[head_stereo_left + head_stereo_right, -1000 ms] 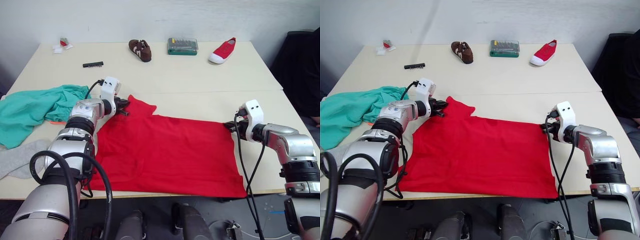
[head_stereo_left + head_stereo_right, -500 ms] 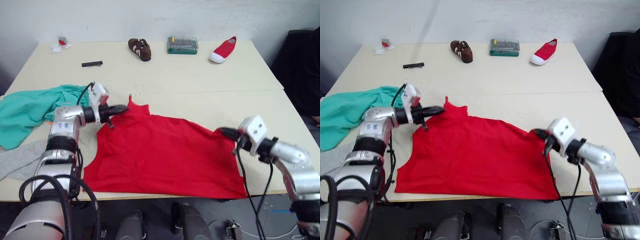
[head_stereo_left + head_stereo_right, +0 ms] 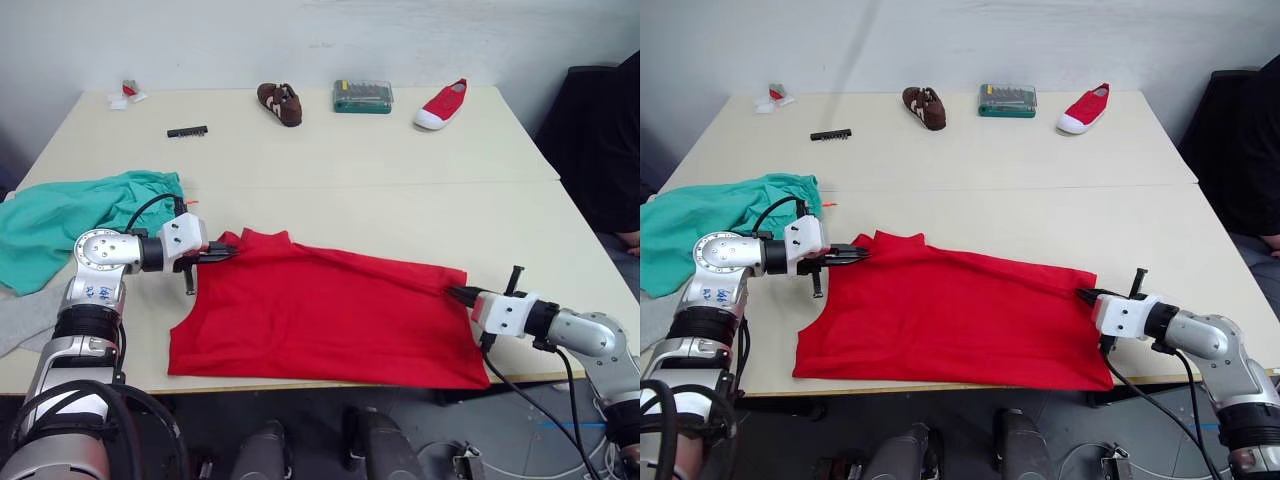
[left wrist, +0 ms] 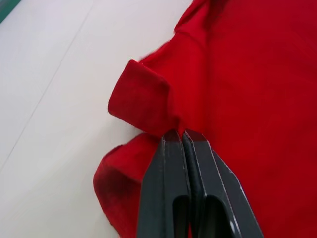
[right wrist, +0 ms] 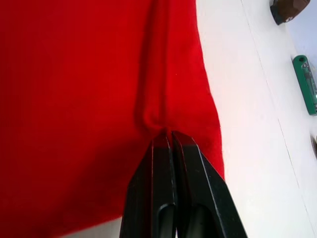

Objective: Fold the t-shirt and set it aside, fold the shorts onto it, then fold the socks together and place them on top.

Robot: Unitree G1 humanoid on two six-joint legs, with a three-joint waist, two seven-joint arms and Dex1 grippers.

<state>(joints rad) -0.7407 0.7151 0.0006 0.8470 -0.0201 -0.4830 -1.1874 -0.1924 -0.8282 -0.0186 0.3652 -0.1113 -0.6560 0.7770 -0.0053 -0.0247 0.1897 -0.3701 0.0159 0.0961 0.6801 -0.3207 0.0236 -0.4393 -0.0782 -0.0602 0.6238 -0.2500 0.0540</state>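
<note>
While both grippers pinch it, t-shirt [image 3: 320, 315] apparently lies half-folded.

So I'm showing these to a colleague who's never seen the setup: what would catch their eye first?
The bright red t-shirt spread flat at the table's near edge stands out most. The left gripper and right gripper are each shut on an opposite end of it. Next, the teal shorts bunched at the left edge, and a red shoe along the far side.
</note>
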